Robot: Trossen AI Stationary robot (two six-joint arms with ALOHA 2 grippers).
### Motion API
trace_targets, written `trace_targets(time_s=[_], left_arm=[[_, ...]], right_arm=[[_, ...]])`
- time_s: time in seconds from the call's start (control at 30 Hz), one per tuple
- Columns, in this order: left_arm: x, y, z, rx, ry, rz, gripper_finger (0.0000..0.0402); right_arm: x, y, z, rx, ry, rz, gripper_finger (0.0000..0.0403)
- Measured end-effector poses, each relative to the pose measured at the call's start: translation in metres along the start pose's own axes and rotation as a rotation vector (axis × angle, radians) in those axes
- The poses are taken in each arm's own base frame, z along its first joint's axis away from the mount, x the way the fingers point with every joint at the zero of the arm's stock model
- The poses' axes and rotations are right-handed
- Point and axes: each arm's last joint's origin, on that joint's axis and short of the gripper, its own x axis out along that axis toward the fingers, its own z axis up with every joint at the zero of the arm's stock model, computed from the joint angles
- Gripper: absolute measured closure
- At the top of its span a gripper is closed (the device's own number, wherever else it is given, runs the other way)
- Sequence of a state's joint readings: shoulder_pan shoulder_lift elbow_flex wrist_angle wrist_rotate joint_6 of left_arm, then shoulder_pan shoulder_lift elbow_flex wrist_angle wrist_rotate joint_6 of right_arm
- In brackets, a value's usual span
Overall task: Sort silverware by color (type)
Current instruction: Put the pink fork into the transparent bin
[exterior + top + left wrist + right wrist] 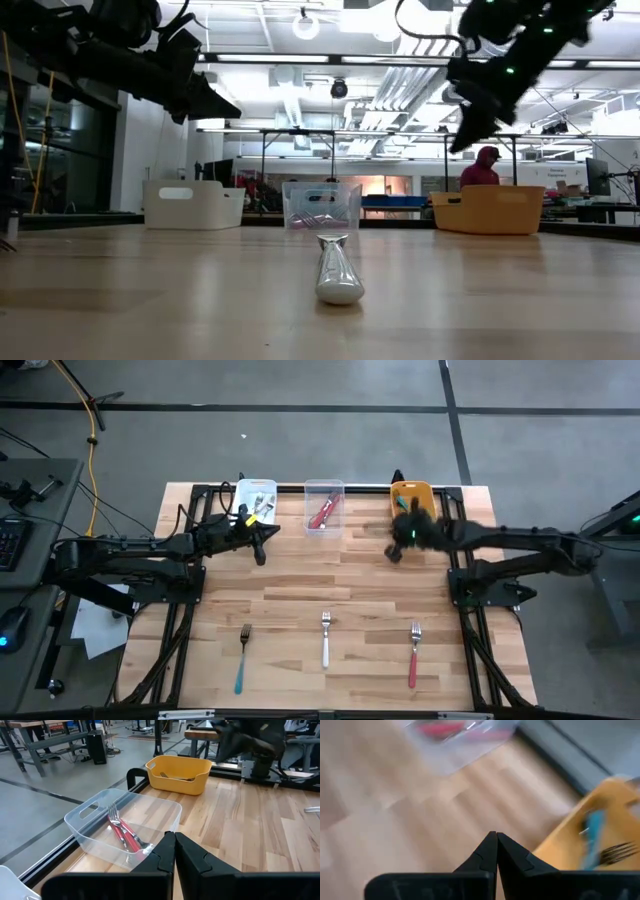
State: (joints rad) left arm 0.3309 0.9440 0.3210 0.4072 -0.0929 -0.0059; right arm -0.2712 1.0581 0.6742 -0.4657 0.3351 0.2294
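Hovering shut and empty beside the orange bin (413,493), the right gripper (396,552) was nearest the red-handled fork (413,655), lying lengthwise well toward the table's near edge.

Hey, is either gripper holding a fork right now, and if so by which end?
Neither. The left gripper is shut on nothing near the clear bin, and the right gripper is shut empty beside the orange bin.
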Motion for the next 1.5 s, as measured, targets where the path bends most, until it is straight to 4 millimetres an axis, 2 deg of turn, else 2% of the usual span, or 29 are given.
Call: trace_targets(time_s=[0.17, 0.43, 0.7, 0.87, 1.0, 1.23, 1.5], left_arm=[[0.0, 0.0, 0.0, 0.0, 0.0, 0.0, 0.0398], [0.0, 0.0, 0.0, -0.007, 0.005, -0.003, 0.0398], [0.0, 0.0, -0.003, -0.006, 0.026, -0.003, 0.0398], [0.0, 0.0, -0.003, 0.002, 0.027, -0.002, 0.0398], [0.0, 0.0, -0.003, 0.002, 0.029, -0.004, 0.0398], [0.0, 0.0, -0.003, 0.003, 0.029, -0.004, 0.0398], [0.0, 0.0, -0.004, 0.004, 0.046, -0.005, 0.0398]], right_arm=[[-0.009, 0.041, -0.04, 0.056, 0.076, 0.069, 0.0402], [-0.051, 0.084, -0.079, 0.152, 0.252, 0.114, 0.0402], [-0.093, 0.121, -0.093, 0.218, 0.358, 0.144, 0.0402], [-0.108, 0.15, -0.102, 0.238, 0.425, 0.152, 0.039], [-0.11, 0.173, -0.115, 0.269, 0.487, 0.099, 0.0357], [-0.101, 0.204, -0.136, 0.467, 0.604, -0.061, 0.0294], [-0.092, 0.211, -0.15, 0.533, 0.651, -0.172, 0.0279]])
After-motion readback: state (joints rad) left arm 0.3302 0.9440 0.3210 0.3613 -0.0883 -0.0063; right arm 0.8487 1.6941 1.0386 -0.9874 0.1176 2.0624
